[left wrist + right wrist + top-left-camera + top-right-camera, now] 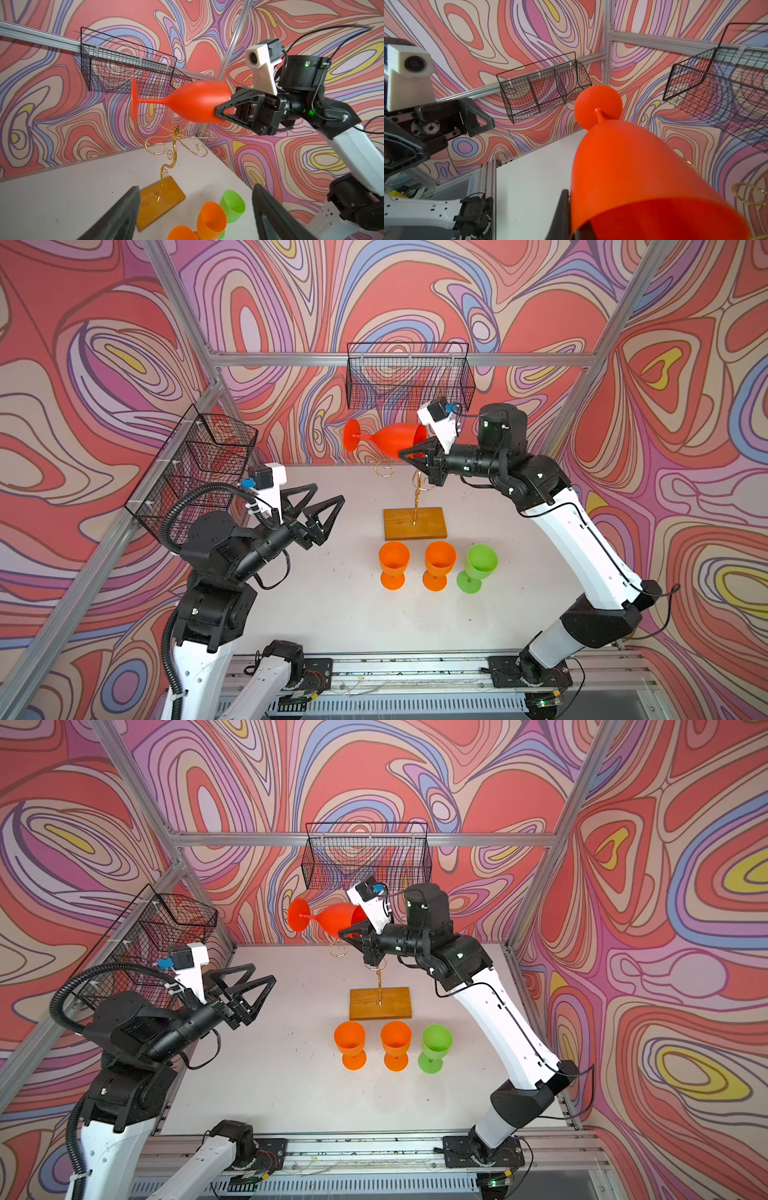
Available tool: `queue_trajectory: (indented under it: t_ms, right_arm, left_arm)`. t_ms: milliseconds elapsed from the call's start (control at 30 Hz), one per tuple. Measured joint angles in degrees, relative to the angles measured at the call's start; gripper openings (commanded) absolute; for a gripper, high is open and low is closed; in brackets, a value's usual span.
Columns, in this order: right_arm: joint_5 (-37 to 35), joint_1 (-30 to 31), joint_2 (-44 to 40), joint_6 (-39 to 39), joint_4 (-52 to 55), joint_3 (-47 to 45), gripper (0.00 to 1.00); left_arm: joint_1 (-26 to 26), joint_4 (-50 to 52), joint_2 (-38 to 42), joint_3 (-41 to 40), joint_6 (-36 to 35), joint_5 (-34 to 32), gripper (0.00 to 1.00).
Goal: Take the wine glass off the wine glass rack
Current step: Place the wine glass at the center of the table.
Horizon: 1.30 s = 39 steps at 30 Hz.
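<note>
My right gripper (405,454) is shut on the rim of a red wine glass (395,438), one finger (562,209) outside the bowl and one inside. The wine glass (193,101) lies level in the air, foot toward the left wall, just above the curled arms of the wine glass rack (176,133). Whether its foot touches an arm I cannot tell. The gold wire rack stands on its wooden base (414,524) mid-table in both top views (380,1003). My left gripper (329,494) hovers open and empty at the left, well apart from the rack.
Two orange glasses (393,558) (439,558) and a green one (481,559) stand upright just in front of the rack base. A black mesh basket (409,375) hangs on the back wall, close above the right wrist. Another basket (199,472) hangs on the left wall.
</note>
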State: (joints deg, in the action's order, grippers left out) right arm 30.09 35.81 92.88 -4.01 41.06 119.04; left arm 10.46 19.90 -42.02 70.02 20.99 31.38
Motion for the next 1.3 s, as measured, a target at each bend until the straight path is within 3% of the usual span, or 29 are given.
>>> queue_trajectory:
  t_ms: [300, 567, 867, 1300]
  right_arm:
    - [-6.82, 7.32, 2.23, -7.28, 11.37, 6.08, 0.0]
    - [-15.47, 15.28, 10.95, -11.98, 23.56, 15.26, 0.0]
    - [-23.32, 19.19, 17.42, -12.87, 31.47, 15.04, 0.0]
    - [-25.75, 24.87, 22.29, -12.83, 36.54, 14.86, 0.0]
  left_arm:
    - [0.0, -2.4, 6.03, -2.36, -0.44, -6.88, 0.82]
    - [0.0, -4.76, 6.8, -4.11, -0.5, -12.48, 0.81]
    - [0.0, -5.92, 8.37, -4.68, -1.31, -17.03, 0.79]
    - [0.0, -6.56, 9.22, -5.79, -1.49, -17.94, 0.78]
